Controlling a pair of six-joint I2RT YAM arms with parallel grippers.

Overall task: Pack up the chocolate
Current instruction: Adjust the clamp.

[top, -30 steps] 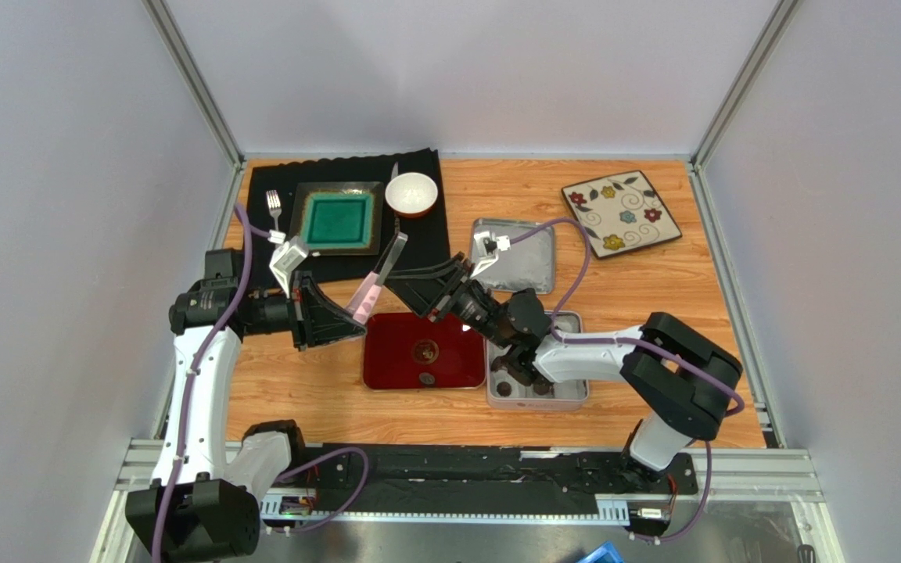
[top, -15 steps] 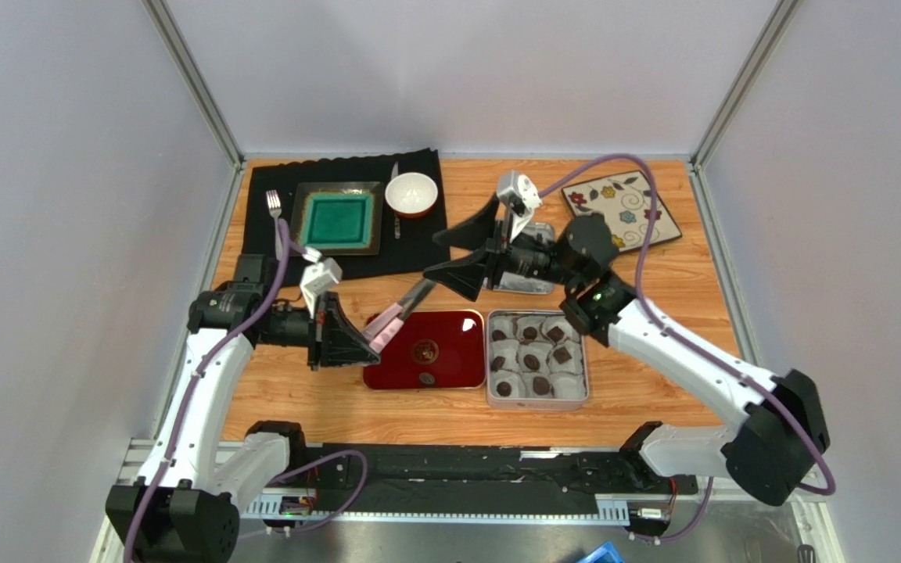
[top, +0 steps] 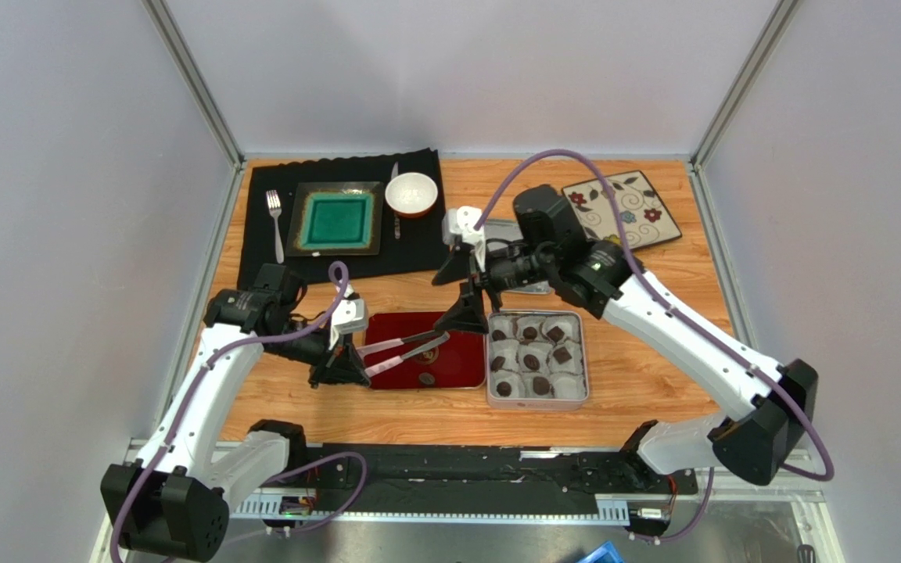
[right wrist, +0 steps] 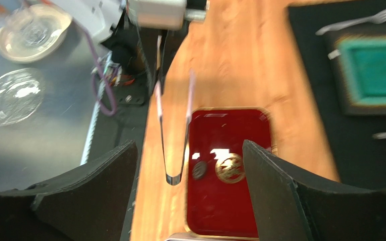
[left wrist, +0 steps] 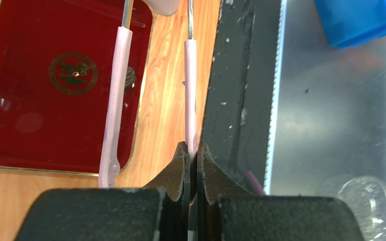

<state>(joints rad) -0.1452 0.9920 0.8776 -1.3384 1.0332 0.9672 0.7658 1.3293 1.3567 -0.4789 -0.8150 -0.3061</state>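
Note:
One round chocolate (top: pixel 427 379) lies on the red tray (top: pixel 461 373) near its front edge; it also shows as the chocolate (right wrist: pixel 199 169) beside the tray's gold emblem. Several more chocolates (top: pixel 541 384) sit in white paper cups in the tin (top: pixel 586 366). My left gripper (top: pixel 350 359) is shut on one pink arm of the tongs (left wrist: pixel 192 90). The other arm of the tongs (left wrist: pixel 113 100) crosses the tray (left wrist: pixel 24 100) and half hides the chocolate (left wrist: pixel 131 78). Their joined end hangs over the tray. My right gripper (top: pixel 465 293) stands open above the tray's back right corner, holding nothing.
A black mat (top: pixel 267 252) at the back left carries a green square plate (top: pixel 332 219), a fork (top: pixel 274 209) and a white bowl (top: pixel 412 194). A flowered tile (top: pixel 621 211) lies at the back right. The arms' base rail (top: pixel 479 469) runs along the near edge.
My right gripper shifted sideways, opened wide and now hovers behind the tray. My left gripper carried the tongs down and forward, so they now reach across the tray.

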